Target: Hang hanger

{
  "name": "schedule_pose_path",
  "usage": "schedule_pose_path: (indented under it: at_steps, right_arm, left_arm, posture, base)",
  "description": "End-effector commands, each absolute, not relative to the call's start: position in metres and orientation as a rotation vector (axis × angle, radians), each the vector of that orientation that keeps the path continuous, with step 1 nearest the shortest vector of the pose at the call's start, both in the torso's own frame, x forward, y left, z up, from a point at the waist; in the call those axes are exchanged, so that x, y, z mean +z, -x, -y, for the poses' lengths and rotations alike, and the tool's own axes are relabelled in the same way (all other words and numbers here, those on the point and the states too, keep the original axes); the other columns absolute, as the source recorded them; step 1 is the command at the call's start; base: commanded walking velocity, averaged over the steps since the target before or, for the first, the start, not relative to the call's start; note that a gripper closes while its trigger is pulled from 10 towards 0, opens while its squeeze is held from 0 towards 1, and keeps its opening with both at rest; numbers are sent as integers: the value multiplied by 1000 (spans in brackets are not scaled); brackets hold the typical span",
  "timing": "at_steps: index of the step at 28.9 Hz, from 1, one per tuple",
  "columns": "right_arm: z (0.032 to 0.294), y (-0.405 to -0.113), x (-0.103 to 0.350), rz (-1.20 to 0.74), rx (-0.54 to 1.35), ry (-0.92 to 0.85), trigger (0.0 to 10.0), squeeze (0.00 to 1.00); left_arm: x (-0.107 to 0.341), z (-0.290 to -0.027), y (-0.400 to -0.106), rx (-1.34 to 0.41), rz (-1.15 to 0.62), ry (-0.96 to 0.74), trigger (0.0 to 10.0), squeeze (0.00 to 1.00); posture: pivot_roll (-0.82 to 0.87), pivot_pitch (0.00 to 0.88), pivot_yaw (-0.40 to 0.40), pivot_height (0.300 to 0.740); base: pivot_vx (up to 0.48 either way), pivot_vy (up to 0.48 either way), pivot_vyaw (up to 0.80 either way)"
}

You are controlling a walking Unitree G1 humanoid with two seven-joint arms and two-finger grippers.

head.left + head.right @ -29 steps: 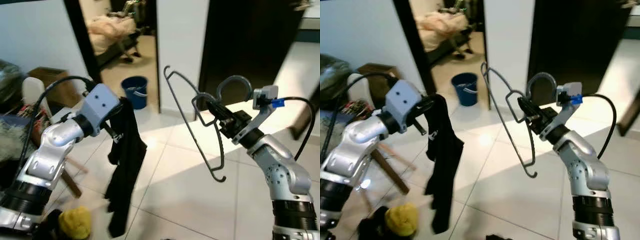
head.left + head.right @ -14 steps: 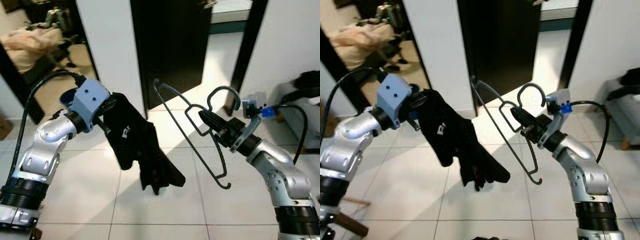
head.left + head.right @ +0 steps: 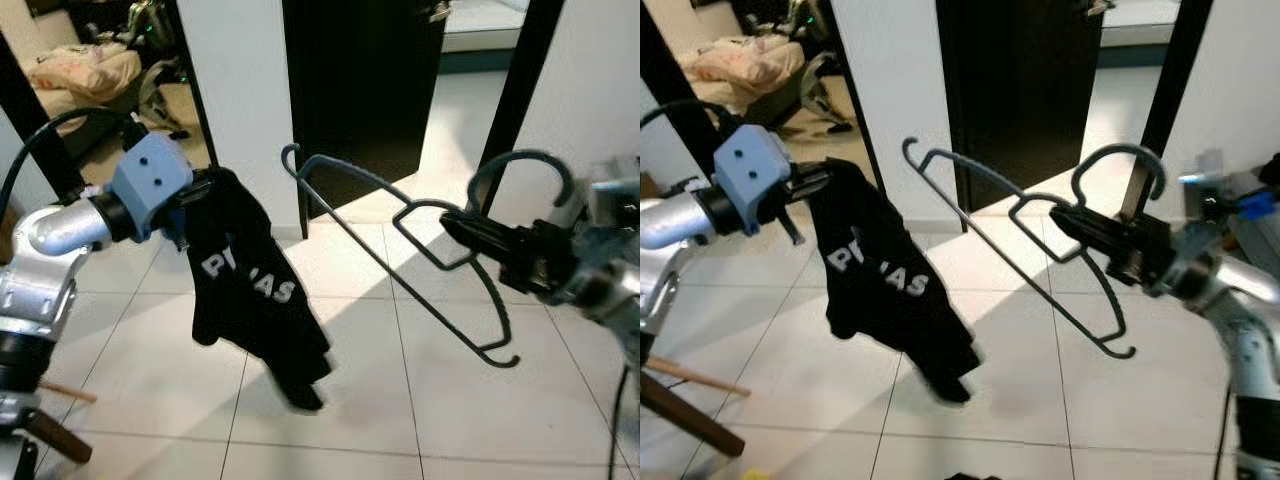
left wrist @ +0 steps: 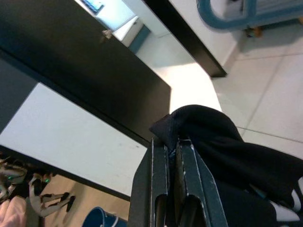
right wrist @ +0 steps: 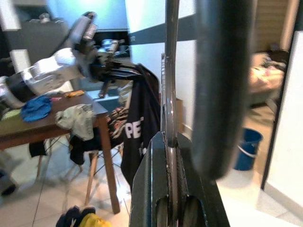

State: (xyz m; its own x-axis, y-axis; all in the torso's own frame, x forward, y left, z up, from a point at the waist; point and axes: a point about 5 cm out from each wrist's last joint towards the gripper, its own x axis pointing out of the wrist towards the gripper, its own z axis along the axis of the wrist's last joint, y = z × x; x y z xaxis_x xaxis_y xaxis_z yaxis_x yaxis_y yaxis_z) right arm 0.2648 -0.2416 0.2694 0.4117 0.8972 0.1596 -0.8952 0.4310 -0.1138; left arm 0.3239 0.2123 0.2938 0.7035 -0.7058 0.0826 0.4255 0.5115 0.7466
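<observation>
My left gripper (image 3: 195, 190) is shut on the top edge of a black T-shirt (image 3: 245, 290) with white lettering, which hangs in the air above the tiled floor. In the left wrist view the cloth (image 4: 227, 151) is pinched between the fingers (image 4: 161, 161). My right gripper (image 3: 470, 232) is shut on the neck of a dark grey hanger (image 3: 350, 178). Its hook (image 3: 1120, 152) curves above the gripper and its arms reach toward the shirt. A gap separates hanger and shirt. The right wrist view looks along the hanger wire (image 5: 171, 71) toward the shirt (image 5: 142, 127).
A dark open doorway (image 3: 360, 90) lies straight ahead between white wall sections (image 3: 240, 90). A room with bedding (image 3: 90, 70) opens at far left. A wooden leg (image 3: 60, 440) sits low at left. Behind, a table (image 5: 102, 111) holds clothes, near a blue bucket (image 5: 248, 142).
The camera has turned from the room on the left toward the dark doorway. The shirt, flung out sideways half a second ago, now hangs more downward. The right arm with the hanger sits farther right and nearer.
</observation>
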Motion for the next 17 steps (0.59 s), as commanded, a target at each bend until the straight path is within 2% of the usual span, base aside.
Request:
schedule_pose_path:
  at_steps: [1,4,8,17]
  right_arm:
    - [231,-259,267,174,1227,39,10000,0]
    - [218,-256,261,99,1296,120,10000,0]
    - [212,-257,262,94,1313,171,10000,0]
    - [214,-263,275,143,1280,217,10000,0]
  left_arm:
    - [310,-215,-318,-754,433,-800,10000,0]
    - [313,-216,-316,-822,407,-801,10000,0]
    - [314,-216,-313,-883,392,-810,10000,0]
    - [307,-217,-306,-1010,308,-841,10000,0]
  posture:
    - [-61,0,60,740]
    - [-62,0,60,740]
    - [-60,0,60,740]
    - [-54,0,61,740]
  base:
    - [0,0,0]
    - [0,0,0]
    - [0,0,0]
    - [0,0,0]
